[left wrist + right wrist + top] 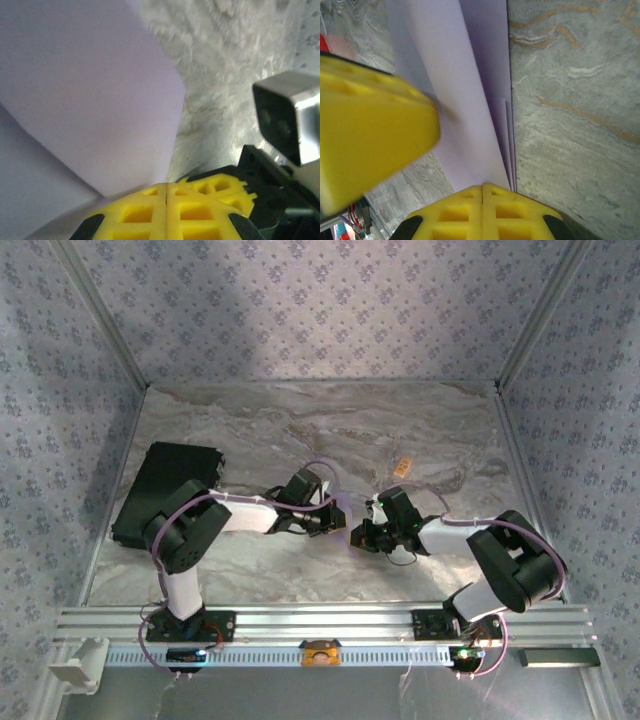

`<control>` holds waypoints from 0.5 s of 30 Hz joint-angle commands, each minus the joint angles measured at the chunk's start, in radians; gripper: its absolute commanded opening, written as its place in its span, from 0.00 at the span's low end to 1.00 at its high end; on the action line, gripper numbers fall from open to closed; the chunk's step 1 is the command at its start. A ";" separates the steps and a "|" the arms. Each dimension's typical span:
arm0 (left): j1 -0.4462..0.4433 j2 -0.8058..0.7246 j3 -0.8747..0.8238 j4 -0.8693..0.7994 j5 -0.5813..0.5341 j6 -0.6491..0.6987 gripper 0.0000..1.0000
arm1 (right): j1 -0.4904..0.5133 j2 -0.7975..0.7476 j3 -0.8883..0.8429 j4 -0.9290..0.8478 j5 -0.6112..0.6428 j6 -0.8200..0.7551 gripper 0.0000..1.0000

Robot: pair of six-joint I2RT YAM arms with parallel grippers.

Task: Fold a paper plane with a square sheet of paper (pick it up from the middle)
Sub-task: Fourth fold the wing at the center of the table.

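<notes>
The sheet of paper (344, 511) is pale lavender, folded into layers and held up off the marble table (300, 420) near its middle. My left gripper (326, 521) (166, 186) is shut on one edge; the paper (90, 100) rises from the seam between its yellow fingers. My right gripper (366, 536) (482, 186) is shut on the other side, where several stacked folded edges of the paper (470, 100) run up from its closed jaws. The two grippers nearly touch: the right one's yellow fingers (220, 187) show beside the left's. Whether the fold has a plane's shape I cannot tell.
A black rectangular pad (165, 490) lies at the left of the table. A small tan block (403, 467) sits behind the right gripper. A sliver of a red object (324, 42) shows at the right wrist view's left edge. Patterned walls enclose the table.
</notes>
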 commanded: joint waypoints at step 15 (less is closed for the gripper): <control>-0.028 0.001 -0.024 0.039 0.012 -0.027 0.07 | -0.006 0.045 -0.044 -0.111 0.056 0.005 0.00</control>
